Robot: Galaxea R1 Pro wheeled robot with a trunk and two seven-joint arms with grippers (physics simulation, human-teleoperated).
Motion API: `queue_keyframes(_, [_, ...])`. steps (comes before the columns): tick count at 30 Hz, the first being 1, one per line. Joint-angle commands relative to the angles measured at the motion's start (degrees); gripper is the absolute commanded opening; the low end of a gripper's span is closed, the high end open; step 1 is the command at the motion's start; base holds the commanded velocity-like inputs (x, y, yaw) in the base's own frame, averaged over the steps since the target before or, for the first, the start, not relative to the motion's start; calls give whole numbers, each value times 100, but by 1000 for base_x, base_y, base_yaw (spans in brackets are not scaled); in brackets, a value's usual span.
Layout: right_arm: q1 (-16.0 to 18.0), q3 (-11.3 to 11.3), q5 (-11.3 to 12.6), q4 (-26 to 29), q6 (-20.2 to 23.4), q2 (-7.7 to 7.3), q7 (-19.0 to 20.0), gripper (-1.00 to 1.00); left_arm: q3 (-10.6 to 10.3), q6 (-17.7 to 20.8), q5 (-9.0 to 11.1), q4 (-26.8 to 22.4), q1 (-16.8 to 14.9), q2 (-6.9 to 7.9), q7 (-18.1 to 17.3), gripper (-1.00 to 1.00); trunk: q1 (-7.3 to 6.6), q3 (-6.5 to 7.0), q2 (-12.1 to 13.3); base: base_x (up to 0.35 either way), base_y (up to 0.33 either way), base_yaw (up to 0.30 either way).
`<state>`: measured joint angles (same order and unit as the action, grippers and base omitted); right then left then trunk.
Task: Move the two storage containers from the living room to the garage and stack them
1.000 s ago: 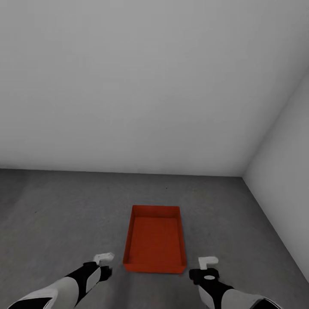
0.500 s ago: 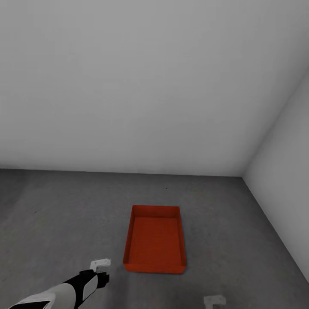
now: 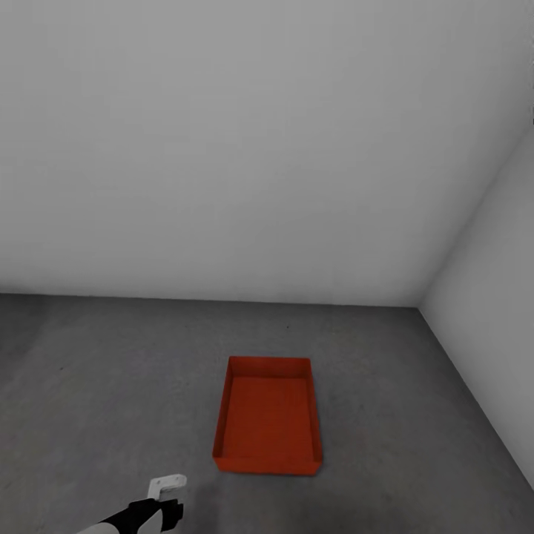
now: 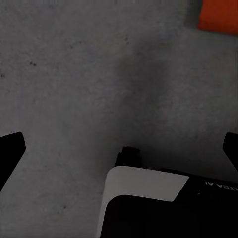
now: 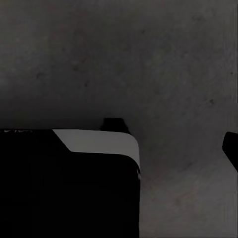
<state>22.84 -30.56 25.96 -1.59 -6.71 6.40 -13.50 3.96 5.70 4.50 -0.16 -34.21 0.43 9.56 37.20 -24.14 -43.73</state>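
One orange-red open-topped storage container [image 3: 268,424] rests flat on the dark grey concrete floor [image 3: 111,386] of the garage, near the corner of two pale walls. Nothing lies inside it. My left gripper [image 3: 167,506] hangs low beside the container's near left corner, apart from it. In the left wrist view the left gripper [image 4: 119,148] is open over bare floor, with a corner of the container [image 4: 219,16] at the edge. My right gripper [image 5: 121,148] looks down at bare concrete, one fingertip [image 5: 231,148] far out to the side. The living room is out of view.
A plain pale grey back wall [image 3: 245,148] and a side wall [image 3: 497,319] meet at a corner to the container's far right. Open concrete stretches to the left and in front of the container.
Both arms have drawn back toward me and down. The right arm has left the head view and the left has sunk to its lower edge. The container has not moved.
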Motion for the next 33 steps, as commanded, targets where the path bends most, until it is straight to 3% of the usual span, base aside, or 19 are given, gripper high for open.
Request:
queue_keyframes(1, [3, -47, 58, -17, -34, 17, -4, 100, 35, 16, 39, -2, 0, 0, 10, 100, 1, 3, -5, 0, 0, 0])
queue_keyframes(27, [-104, -41, 58, -17, -58, 63, -4, 100, 35, -2, 41, -1, 212, -5, 10, 100, 1, 180, -5, 0, 0, 0])
queue_keyframes(33, [-104, -38, 64, -20, -58, 43, -4, 100, 35, -7, 37, -2, 266, 67, 1, 100, 1, 193, -5, 0, 0, 0])
